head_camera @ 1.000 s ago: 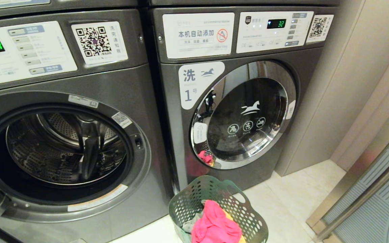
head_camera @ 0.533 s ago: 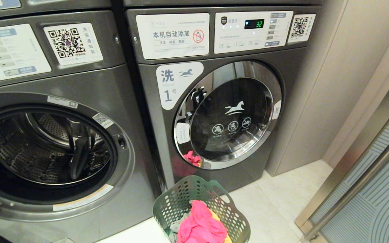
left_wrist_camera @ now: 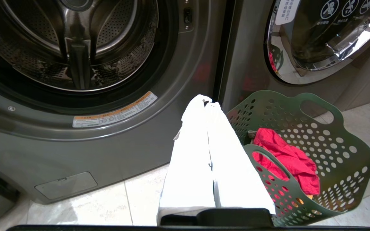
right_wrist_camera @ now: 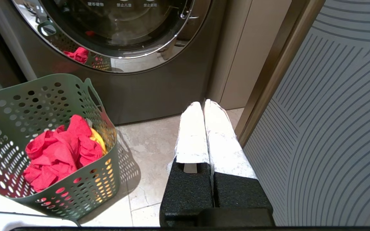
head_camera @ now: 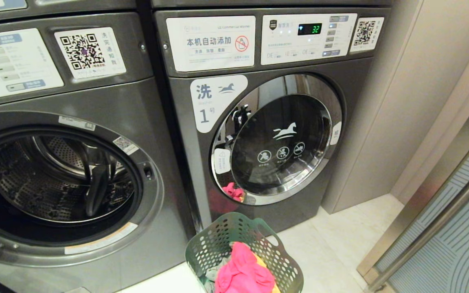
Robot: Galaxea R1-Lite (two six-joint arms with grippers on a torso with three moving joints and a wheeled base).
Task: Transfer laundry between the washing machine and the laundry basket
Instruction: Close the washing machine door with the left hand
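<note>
The left tool (left_wrist_camera: 208, 103) is seen in the left wrist view clenched on nothing, its two white-wrapped fingers (left_wrist_camera: 191, 150) pressed together. It is held above the pale tiled floor (left_wrist_camera: 108, 205), between the open washing machine (left_wrist_camera: 114, 64) and the green laundry basket (left_wrist_camera: 332, 150). The perforated steel drum (left_wrist_camera: 75, 41) is exposed, and no clothing can be made out inside it. A red garment (left_wrist_camera: 284, 157) is seen lying in the basket, which stands on the floor just in front of the second machine's closed chrome door (left_wrist_camera: 320, 35).

In the right wrist view, the right tool (right_wrist_camera: 203, 104) is likewise clenched and holds nothing. It is held over the floor, between the basket and a striped panel (right_wrist_camera: 332, 128). The red garment is heaped in the basket with a yellow piece (right_wrist_camera: 98, 138) beside it.

In the head view, neither tool is shown. The open machine is seen on the left and the closed machine, marked 1 (head_camera: 204, 116), on the right, its display (head_camera: 312, 29) reading 32. The basket is placed at the lower edge, in front of the closed machine.
</note>
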